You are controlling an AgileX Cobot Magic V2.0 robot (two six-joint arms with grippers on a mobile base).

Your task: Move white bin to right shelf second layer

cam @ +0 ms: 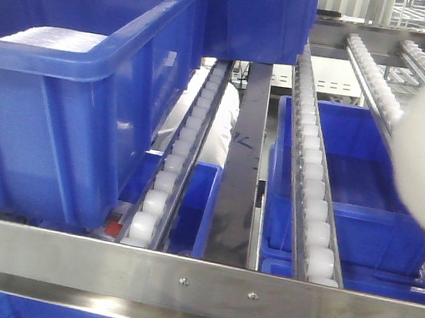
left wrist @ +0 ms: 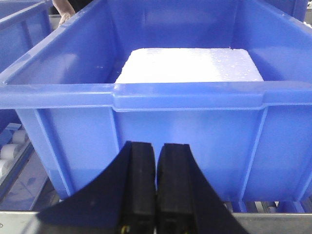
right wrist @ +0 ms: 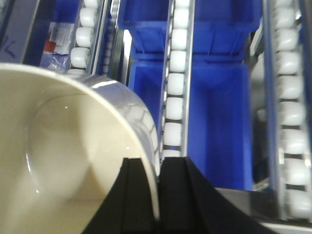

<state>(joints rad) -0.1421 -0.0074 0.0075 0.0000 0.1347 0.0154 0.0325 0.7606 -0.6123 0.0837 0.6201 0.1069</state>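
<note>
Right wrist-mounted view: right gripper [right wrist: 157, 195] pinches white bin [right wrist: 73, 156] by its rim, held above roller lanes [right wrist: 175, 87] | left gripper [left wrist: 156, 185] closed, empty, facing blue crate [left wrist: 161, 122] | advice: lower level onto right lanes, clear of front rail [cam: 197, 285]

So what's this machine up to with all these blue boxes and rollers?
It is a two-armed robot putting a white bin onto a roller shelf. The right gripper is pinched on the bin's rim and holds it above the roller lanes, at the right of the front view; whether it touches the rollers can't be seen. The left gripper is shut on nothing, facing a blue crate with a white foam block inside. More blue crates sit on the level below.
</note>
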